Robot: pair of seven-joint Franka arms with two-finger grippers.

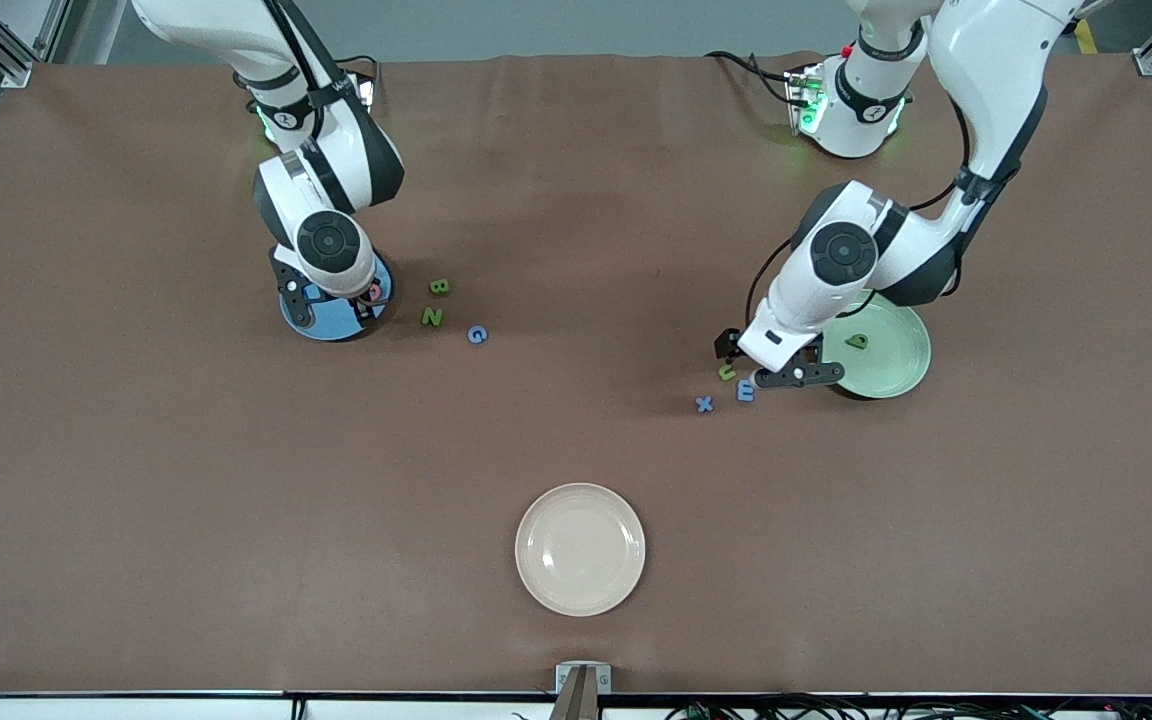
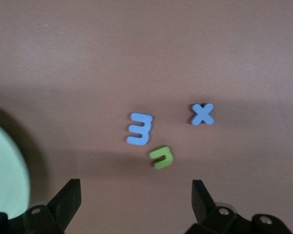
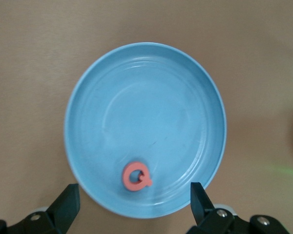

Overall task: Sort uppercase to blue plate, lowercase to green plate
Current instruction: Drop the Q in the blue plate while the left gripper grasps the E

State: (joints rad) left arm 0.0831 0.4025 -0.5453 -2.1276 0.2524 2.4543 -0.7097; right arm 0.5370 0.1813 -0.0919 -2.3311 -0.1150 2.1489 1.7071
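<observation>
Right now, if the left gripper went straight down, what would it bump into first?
Probably the green u. The left gripper hangs open, pointing down at the table, with the u nearest between its fingers and the blue m just past it. Depth is hard to judge.

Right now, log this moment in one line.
right gripper: open over blue plate, Q on it | left gripper: open over u, m, x

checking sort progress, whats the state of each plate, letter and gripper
blue plate: holds Q
green plate: holds one green letter
cream plate: empty
B, Z, G: on table
u, m, x: on table
left gripper: open over u
right gripper: open over blue plate
</observation>
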